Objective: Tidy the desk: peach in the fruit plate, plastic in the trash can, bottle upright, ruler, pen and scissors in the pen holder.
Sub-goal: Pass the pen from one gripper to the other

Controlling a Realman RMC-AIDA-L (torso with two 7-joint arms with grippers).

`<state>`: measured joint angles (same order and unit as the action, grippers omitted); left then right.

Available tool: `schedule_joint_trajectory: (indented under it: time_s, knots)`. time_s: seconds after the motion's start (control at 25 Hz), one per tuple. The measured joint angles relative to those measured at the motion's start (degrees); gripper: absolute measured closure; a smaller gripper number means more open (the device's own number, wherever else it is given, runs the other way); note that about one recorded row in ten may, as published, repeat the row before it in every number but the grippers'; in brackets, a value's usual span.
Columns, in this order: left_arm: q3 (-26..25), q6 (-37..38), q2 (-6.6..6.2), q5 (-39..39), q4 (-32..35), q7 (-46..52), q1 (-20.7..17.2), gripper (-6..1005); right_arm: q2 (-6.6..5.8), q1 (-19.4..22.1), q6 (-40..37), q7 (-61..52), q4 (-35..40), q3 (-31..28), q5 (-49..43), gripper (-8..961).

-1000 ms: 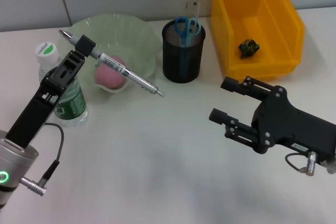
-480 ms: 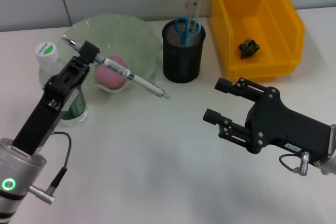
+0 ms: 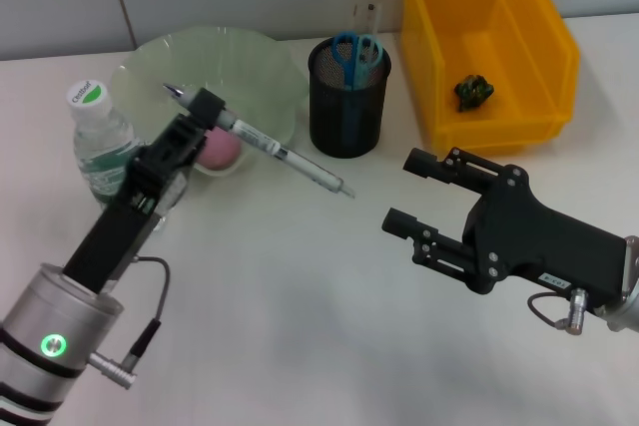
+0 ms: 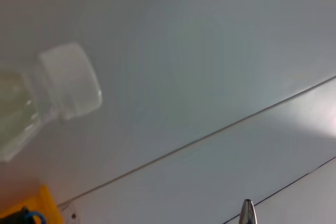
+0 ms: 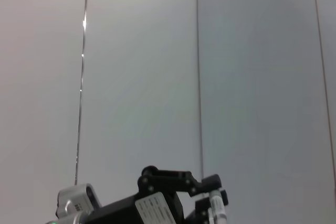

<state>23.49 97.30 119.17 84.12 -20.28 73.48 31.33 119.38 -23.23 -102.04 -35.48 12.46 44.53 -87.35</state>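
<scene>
Pen (image 3: 285,155): pending, left gripper (image 3: 205,110) clamping it, nearing pen holder (image 3: 347,97); right gripper (image 3: 419,192) idling, jaws apart. Other items placed.

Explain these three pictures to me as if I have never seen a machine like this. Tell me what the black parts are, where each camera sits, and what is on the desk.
This is a two-armed robot. The head view looks down at the desk; the other two come from cameras on its wrists and mostly show the wall.

The left end effector holds a pen in the air, its tip pointing away from the black mesh pen holder. The right end effector is open, holds nothing and hovers above the desk.

On the desk: a pale green fruit plate with a peach in it, an upright bottle, blue-handled scissors in the holder, and a yellow bin holding a dark crumpled scrap.
</scene>
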Motion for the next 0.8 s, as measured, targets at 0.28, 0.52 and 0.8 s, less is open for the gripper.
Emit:
schedule_joint_trajectory:
  time_s: [0.28,0.52,0.8]
  knots:
    - [-1.52,-1.09,0.00,2.05,-0.46,-0.06,0.26,861,0.07,-0.24,-0.07,0.35,-0.01,0.11,-0.02,330]
    - [-1.60,-1.62,0.00,2.09,-1.21,-0.46,0.27,861,0.16,-0.77,-0.13,3.95,-2.75,-0.28,-0.02,331]
    - [-2.06,-2.03,0.00,2.10,-1.99,-0.56,0.22,861,0.16,-2.26,1.73,4.63,-4.41,0.05,-0.02,330]
